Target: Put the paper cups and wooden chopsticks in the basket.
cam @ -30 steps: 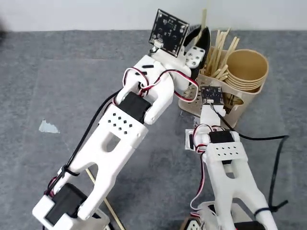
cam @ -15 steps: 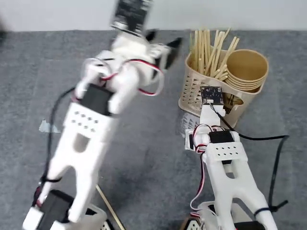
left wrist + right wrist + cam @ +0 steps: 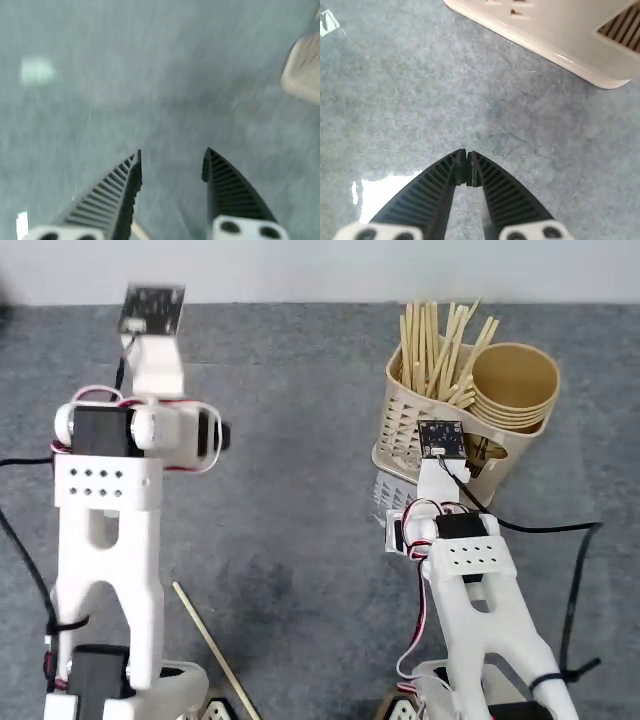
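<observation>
The left arm has swung clear of the basket (image 3: 400, 435), leaving cups (image 3: 515, 380) and chopsticks (image 3: 430, 340) inside, well to the side of the left fingers (image 3: 115, 200), which are now apart and empty. The right fingers (image 3: 445, 185) rest together just short of the basket. One chopstick (image 3: 210, 645) on the tabletop (image 3: 300, 390) beside the left arm is likely next.

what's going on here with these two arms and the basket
A robot is packing a beige slotted plastic basket on a grey table. The basket already holds a bundle of wooden chopsticks and a stack of tan paper cups. One more wooden chopstick lies loose on the table, away from the basket. The left claw hangs open and empty over bare table. The right claw is shut and empty, close to the basket.
</observation>
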Motion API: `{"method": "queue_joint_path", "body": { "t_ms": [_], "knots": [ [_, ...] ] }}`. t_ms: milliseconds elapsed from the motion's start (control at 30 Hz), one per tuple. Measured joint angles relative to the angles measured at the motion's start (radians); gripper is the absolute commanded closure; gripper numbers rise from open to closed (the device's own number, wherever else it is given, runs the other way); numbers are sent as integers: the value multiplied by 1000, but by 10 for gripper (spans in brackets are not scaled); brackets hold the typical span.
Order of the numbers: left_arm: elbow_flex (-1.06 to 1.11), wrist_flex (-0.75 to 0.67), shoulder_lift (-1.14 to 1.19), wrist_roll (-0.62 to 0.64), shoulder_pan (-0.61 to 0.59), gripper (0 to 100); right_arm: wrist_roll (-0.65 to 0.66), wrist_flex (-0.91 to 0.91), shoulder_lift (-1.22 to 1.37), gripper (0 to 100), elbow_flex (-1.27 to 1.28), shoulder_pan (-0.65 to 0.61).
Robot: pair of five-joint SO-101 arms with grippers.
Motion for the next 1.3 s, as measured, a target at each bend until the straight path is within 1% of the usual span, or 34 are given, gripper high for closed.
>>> {"method": "queue_joint_path", "body": {
  "t_ms": [133, 400, 667, 833, 1033, 1300],
  "knots": [
    [152, 21, 0, 0, -29, 812, 0, 0, 0, 990, 0, -2],
    [454, 23, 0, 0, -31, 810, 0, 0, 0, 990, 0, -2],
    [637, 15, 0, 0, -35, 810, 0, 0, 0, 990, 0, -2],
    [738, -69, 0, 0, -51, 813, 0, 0, 0, 990, 0, -2],
    [833, -209, 0, 0, -199, 813, 0, 0, 0, 990, 0, 0],
    [888, -296, 3, 0, -219, 813, 0, 0, 0, 990, 0, 2]
  ]
}}
